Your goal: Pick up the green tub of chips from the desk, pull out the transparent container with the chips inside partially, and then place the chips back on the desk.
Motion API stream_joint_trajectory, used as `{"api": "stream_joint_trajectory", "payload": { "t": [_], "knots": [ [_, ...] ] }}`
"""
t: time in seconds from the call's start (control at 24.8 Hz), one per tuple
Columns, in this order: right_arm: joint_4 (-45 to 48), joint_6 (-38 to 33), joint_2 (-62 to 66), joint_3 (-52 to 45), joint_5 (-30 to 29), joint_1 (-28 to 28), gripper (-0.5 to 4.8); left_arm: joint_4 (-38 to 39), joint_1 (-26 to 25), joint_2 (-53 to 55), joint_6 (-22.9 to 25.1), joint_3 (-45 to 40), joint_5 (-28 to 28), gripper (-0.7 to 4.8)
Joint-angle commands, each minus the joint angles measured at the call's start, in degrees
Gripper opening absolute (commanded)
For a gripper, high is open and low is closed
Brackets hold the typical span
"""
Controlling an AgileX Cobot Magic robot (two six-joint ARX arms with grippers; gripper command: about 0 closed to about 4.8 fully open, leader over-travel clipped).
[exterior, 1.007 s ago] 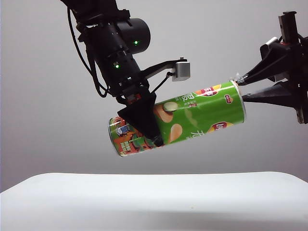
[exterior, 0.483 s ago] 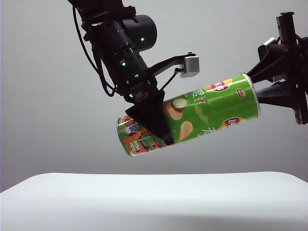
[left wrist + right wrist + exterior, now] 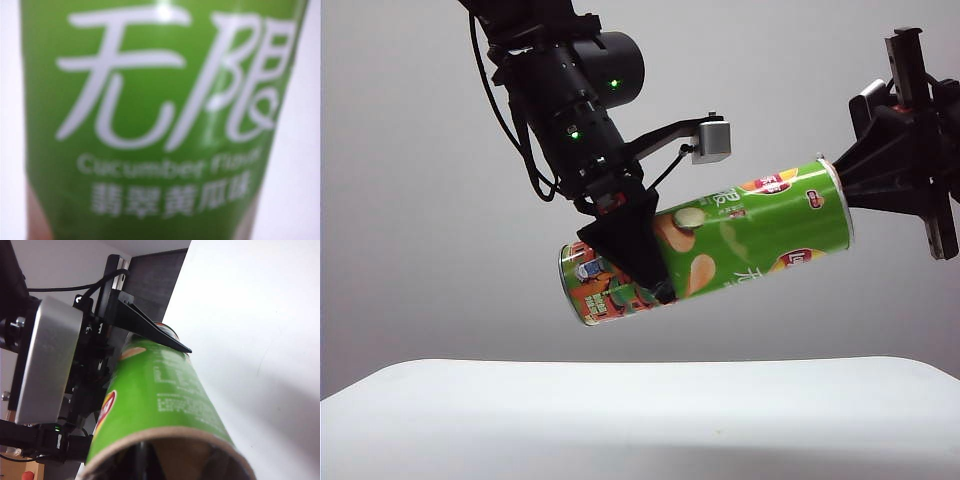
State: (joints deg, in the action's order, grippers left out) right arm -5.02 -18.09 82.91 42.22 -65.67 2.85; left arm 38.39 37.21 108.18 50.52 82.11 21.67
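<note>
High above the desk (image 3: pixel 640 410), the green tub of chips (image 3: pixel 720 245) hangs tilted, its open end raised toward two o'clock. The left gripper (image 3: pixel 638 262) clamps the tub near its lower, cartoon-printed end. The right gripper (image 3: pixel 848 183) sits at the open mouth, jaws drawn together; what they pinch cannot be told.

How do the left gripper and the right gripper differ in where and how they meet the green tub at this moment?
The left gripper clamps across the body of the green tub of chips, near its cartoon end; the right gripper is at the open end. The left comes down from above; the right reaches in from the side. Both are black, well above the desk.
</note>
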Motion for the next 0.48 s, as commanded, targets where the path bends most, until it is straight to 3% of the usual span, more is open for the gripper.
{"api": "stream_joint_trajectory", "payload": {
  "t": [0.04,0.4,0.48],
  "knots": [
    [0.57,0.79,-0.22,0.09,-1.33,0.33,-0.06,-0.70,0.28,-0.42,-0.20,0.35,1.53,2.99],
    [0.57,0.83,-0.22,0.09,-1.09,0.17,-0.06,1.55,-0.07,-0.42,-0.13,0.35,-0.07,3.03],
    [0.52,0.83,-0.22,0.09,-1.11,0.04,-0.06,1.86,-0.11,-0.42,-0.15,0.35,-0.07,2.84]
  ]
}}
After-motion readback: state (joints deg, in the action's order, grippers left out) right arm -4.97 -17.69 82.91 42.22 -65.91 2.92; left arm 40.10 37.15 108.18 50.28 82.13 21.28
